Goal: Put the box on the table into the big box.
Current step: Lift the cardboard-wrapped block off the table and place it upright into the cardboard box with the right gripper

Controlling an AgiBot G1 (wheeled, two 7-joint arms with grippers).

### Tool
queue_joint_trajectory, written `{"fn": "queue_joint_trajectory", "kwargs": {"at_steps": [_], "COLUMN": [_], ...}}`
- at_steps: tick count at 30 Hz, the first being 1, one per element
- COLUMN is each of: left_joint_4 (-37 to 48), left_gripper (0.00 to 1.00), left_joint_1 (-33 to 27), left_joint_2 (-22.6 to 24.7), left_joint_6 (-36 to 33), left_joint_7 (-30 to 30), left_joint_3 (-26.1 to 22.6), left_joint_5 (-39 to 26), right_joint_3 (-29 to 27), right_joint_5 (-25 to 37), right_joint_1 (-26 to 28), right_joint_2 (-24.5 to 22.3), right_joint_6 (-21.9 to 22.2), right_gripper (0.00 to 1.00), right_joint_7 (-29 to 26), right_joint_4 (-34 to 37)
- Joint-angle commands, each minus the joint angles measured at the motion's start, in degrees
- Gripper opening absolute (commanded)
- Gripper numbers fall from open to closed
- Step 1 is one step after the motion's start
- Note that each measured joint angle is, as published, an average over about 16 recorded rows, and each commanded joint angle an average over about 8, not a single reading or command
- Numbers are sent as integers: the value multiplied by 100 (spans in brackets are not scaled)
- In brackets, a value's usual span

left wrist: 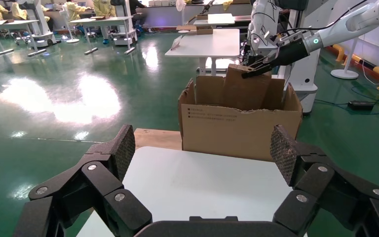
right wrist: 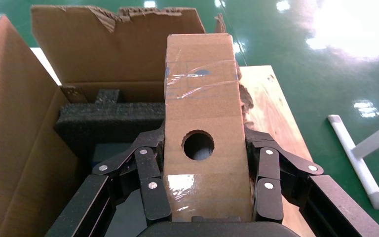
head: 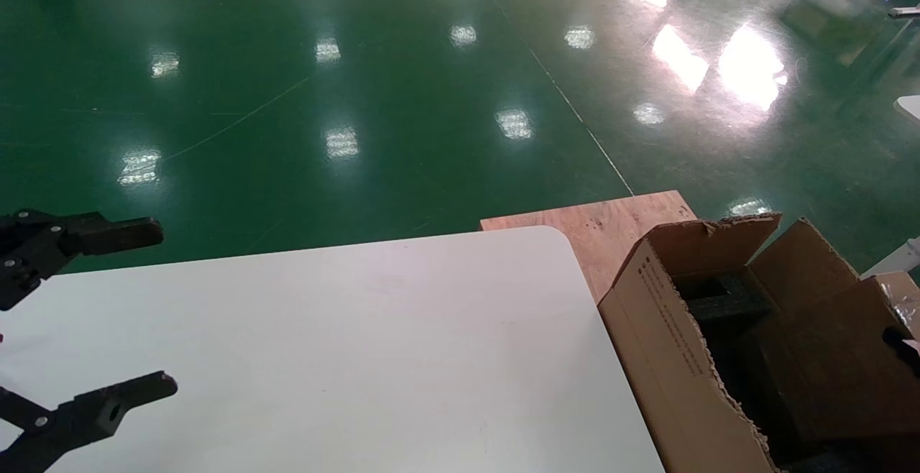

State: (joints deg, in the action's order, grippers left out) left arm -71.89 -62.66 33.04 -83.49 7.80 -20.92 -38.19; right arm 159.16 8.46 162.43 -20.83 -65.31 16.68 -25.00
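My right pincer clamps one small flat brown cardboard box with a round hole above one large torn corrugated carton beside the smooth white table's rounded corner. Dark foam lines the carton. My left pincer hangs spread over the table's left edge.

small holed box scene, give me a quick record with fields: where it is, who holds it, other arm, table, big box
box location: the box is held above the open big box, over its dark foam
held by: right gripper, fingers clamped on the box's two sides
left gripper: open, hovering over the table, holding nothing
table: white top, no small box seen on it
big box: beside the table's rounded corner, flaps open, on the plywood board
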Motion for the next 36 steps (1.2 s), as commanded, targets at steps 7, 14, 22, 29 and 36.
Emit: {"fn": "queue_joint_trajectory", "kwargs": {"at_steps": [7, 14, 22, 29, 36], "left_joint_4": [0, 0, 0, 0, 0], "left_gripper": [100, 100, 100, 100, 100], "left_joint_1": [0, 0, 0, 0, 0], "left_joint_2": [0, 0, 0, 0, 0], "left_joint_6": [0, 0, 0, 0, 0], "left_joint_7": [0, 0, 0, 0, -1], "left_joint_3": [0, -1, -1, -1, -1], "left_joint_5": [0, 0, 1, 1, 1], "right_joint_3": [48, 87, 59, 76, 103], "right_joint_5": [122, 246, 319, 397, 485], "right_joint_1": [66, 128, 116, 142, 185], "right_joint_2": [-36, -44, -40, -73, -102], "right_joint_6": [108, 281, 362, 429, 571], "right_gripper": [0, 0, 0, 0, 0], "right_joint_7": [-51, -141, -169, -195, -228], "right_joint_4": [-20, -245, -309, -363, -489]}}
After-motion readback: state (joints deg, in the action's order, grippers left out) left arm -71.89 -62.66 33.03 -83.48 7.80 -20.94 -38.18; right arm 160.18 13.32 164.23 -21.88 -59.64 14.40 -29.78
